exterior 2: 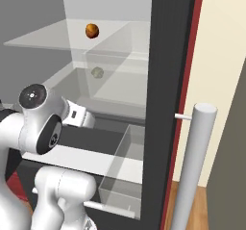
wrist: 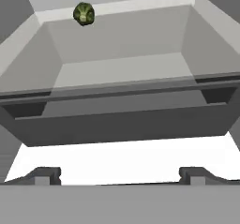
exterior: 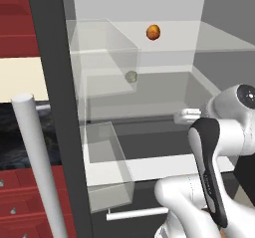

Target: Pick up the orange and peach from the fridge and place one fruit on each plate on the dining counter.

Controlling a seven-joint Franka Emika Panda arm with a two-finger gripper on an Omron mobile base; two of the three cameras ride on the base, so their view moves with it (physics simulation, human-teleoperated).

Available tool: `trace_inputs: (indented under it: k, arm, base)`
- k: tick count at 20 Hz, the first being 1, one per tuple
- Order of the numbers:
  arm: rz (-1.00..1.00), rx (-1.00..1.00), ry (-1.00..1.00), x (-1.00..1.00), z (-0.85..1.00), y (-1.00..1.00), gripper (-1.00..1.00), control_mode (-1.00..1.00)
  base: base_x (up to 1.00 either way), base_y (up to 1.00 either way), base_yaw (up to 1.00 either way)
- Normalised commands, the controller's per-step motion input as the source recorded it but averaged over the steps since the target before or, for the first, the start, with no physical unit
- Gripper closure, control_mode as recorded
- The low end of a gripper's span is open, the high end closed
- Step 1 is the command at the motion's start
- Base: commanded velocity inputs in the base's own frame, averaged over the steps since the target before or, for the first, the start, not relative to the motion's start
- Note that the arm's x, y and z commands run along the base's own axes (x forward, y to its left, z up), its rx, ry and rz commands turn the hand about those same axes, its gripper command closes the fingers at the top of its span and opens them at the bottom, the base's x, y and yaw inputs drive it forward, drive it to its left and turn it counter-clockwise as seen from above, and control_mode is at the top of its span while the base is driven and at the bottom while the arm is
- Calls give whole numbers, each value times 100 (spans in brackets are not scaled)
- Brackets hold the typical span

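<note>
The fridge (exterior: 55, 82) (exterior 2: 166, 80) stands open, showing its white inside. A round orange-red fruit (exterior: 153, 32) (exterior 2: 92, 30) lies on the upper glass shelf; I cannot tell whether it is the orange or the peach. One shelf down, at the back, sits a small olive-green broccoli. My gripper (exterior: 181, 116) (exterior 2: 89, 120) (wrist: 119, 176) is open and empty. It hovers in front of the lower shelf, below the fruit and the broccoli and well short of them. The plates and the dining counter are out of view.
Clear door bins (exterior: 107, 152) (exterior 2: 125, 166) and the long silver handle (exterior: 35, 157) (exterior 2: 194, 166) flank the opening. A dark drawer front (wrist: 122, 124) lies just ahead of the fingers. A black marbled worktop (exterior: 20, 132) over red drawers is at the left.
</note>
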Motion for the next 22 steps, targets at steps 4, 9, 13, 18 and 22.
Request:
trace_inputs:
  k: [4,9,13,18,22]
  arm:
    - [0,-2,-42,-14,66,11,-100,-100]
    - [0,-7,-27,-9,93,3,-100,-100]
    - [0,-12,-8,0,100,2,-100,-100]
    - [0,-9,-5,0,90,1,-100,-100]
    - [1,0,-17,6,53,1,-100,-100]
  base:
    - [0,0,0]
    - [0,0,0]
    - [0,0,0]
    - [0,0,0]
    - [0,0,0]
